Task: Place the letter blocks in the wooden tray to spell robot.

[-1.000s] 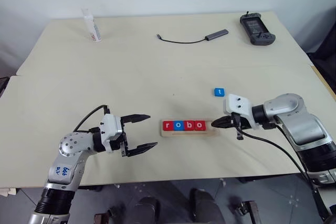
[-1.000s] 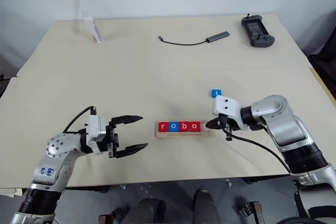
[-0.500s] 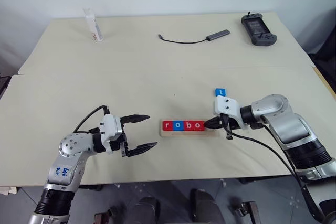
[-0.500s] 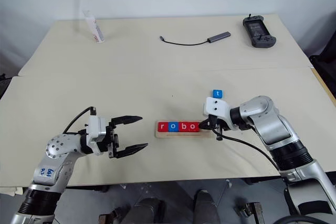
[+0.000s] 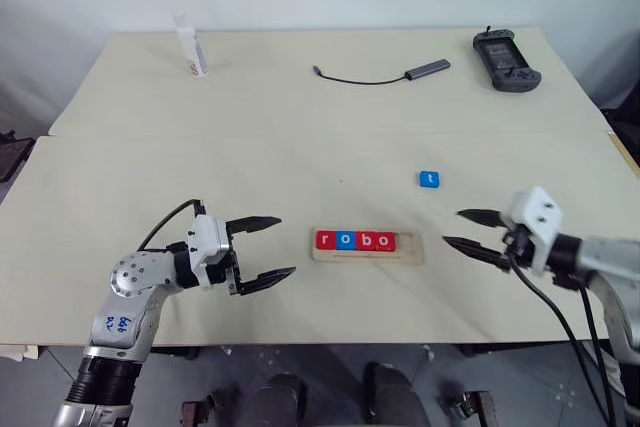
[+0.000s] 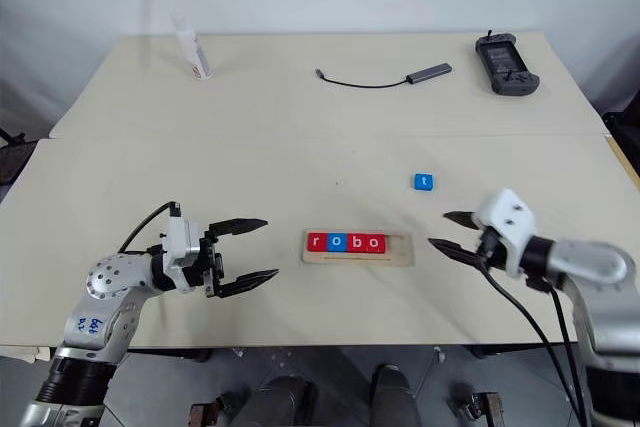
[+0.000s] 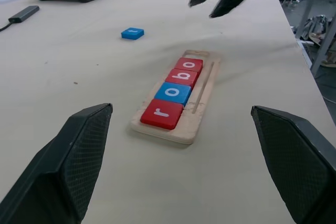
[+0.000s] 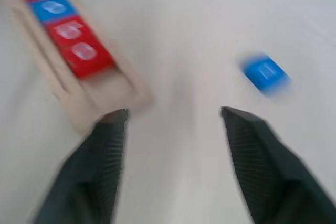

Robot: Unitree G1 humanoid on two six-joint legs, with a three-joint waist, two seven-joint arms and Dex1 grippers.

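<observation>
Between the two grippers: wooden tray (image 5: 367,248), flat on the table (image 5: 300,127), long side running across from one gripper toward the other, touching neither.
Left gripper (image 5: 262,248): fingers spread wide, holding nothing, pointing level at the tray's near end with a bare strip of table between.
Right gripper (image 5: 468,230): fingers apart too, empty, tips aimed at the tray's other end, small gap of open table in front of them.
Blocks in tray (image 7: 171,92): four letter blocks sitting edge to edge, red, blue, red, red. Packed toward the left gripper's end, so the slot nearest the right gripper is still bare wood.
Loose block (image 5: 429,179): blue, lying flat on its own, ahead of the right gripper and a bit further out than the tray, nothing around it. Plenty of room on all sides tbh.
Far edge stuff: dark cable adapter (image 5: 400,74), black handheld controller (image 5: 508,51) and a small white tube (image 5: 191,45), all well apart from both grippers.
Near edge: both grippers sit close to the table's front edge, tray just a little further in.
Readable writing: white lowercase "r o b o" on the tray blocks, "t" on the loose blue one. Red print on the tube, too small to read.
</observation>
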